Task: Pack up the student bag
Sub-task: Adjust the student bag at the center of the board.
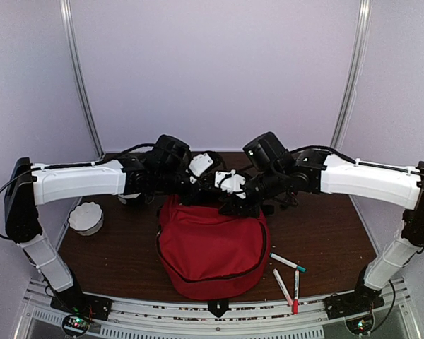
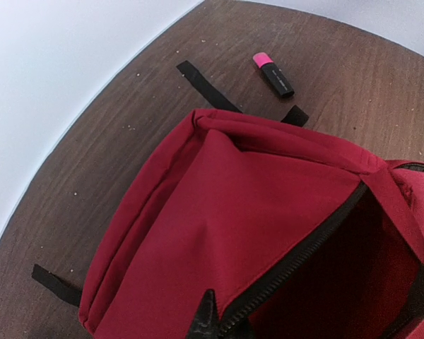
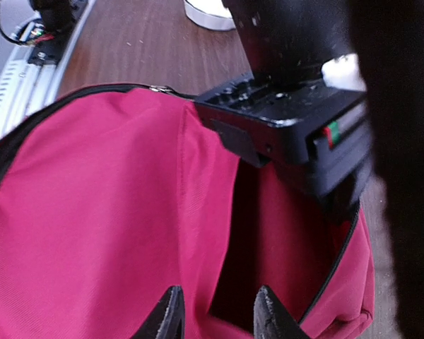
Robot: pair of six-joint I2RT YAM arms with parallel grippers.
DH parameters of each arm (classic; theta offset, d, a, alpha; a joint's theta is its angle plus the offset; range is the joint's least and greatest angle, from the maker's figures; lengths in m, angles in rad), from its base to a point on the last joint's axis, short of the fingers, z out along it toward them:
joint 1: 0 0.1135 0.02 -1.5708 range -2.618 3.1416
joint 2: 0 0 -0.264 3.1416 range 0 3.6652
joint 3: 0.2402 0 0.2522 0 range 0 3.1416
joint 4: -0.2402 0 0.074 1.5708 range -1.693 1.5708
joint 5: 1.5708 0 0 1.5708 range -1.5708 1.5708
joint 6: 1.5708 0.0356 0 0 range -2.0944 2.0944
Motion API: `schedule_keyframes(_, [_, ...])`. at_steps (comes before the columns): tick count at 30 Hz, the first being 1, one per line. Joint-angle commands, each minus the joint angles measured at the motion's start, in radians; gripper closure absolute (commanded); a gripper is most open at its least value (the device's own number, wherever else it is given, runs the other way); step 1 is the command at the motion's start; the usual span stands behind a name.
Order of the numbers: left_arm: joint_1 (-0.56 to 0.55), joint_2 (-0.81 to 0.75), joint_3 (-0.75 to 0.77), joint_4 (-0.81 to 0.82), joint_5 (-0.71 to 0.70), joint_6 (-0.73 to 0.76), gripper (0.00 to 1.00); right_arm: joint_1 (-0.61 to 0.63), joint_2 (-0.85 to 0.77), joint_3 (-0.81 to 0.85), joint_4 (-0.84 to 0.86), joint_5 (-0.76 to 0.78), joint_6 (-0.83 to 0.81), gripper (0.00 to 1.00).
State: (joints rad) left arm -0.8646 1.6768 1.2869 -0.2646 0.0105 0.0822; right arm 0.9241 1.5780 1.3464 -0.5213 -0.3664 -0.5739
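Note:
The student bag [image 1: 210, 248], a large red backpack with black zipper trim, lies in the middle of the table with its main opening at the far end. In the left wrist view the bag [image 2: 219, 212] fills the lower right of the frame, and my left gripper [image 2: 223, 323] is shut on its zipper edge, holding the flap up. In the top view my left gripper [image 1: 213, 189] and right gripper [image 1: 242, 206] meet over the bag's far edge. My right gripper [image 3: 219, 318] is open, its jaws straddling a fold of the bag [image 3: 106, 212] at the opening.
A white bowl [image 1: 85, 217] stands at the left. Three markers [image 1: 290, 277] lie right of the bag near the front edge. A pink-capped black highlighter [image 2: 273, 73] lies beyond the bag, with black straps [image 2: 206, 86] on the table. The left gripper's body [image 3: 290, 127] hangs close ahead of my right one.

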Motion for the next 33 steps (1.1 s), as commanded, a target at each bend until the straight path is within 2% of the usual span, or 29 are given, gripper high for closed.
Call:
schedule_keyframes(1, [0.024,-0.011,0.028,0.054,0.063,-0.035,0.99,0.017,0.086,0.057,0.031,0.132,-0.002,0.66])
schedule_keyframes(5, [0.053,-0.023,0.012,0.081,0.065,-0.050,0.99,0.054,0.130,0.044,0.021,0.152,-0.039,0.68])
schedule_keyframes(11, [0.082,-0.041,0.019,0.077,0.067,-0.053,0.98,0.130,0.109,-0.037,0.038,0.148,-0.126,0.79])
schedule_keyframes(19, [0.082,-0.039,0.017,0.071,0.087,-0.053,0.95,0.139,0.148,0.006,-0.007,0.124,-0.099,0.82])
schedule_keyframes(20, [0.081,-0.036,0.019,0.069,0.090,-0.054,0.95,0.140,0.136,0.010,-0.013,0.120,-0.098,0.81])
schedule_keyframes(26, [0.082,-0.025,0.025,0.057,0.112,-0.055,0.94,0.108,0.048,0.071,-0.090,0.136,-0.051,0.65])
schedule_keyframes(33, [0.082,-0.020,0.031,0.051,0.126,-0.062,0.93,-0.021,-0.052,0.121,-0.241,-0.039,-0.005,0.59])
